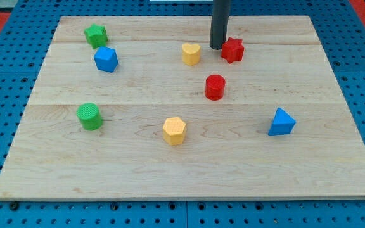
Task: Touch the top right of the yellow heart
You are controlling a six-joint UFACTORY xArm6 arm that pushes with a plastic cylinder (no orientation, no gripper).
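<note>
The yellow heart lies near the view's top centre of the wooden board. My tip stands just right of the heart, a small gap away from its right side. The tip sits against the left side of the red star. The dark rod rises straight up out of the view's top.
A red cylinder lies below the tip. A yellow hexagon is at lower centre, a blue triangle at the right. A green star, a blue block and a green cylinder are at the left.
</note>
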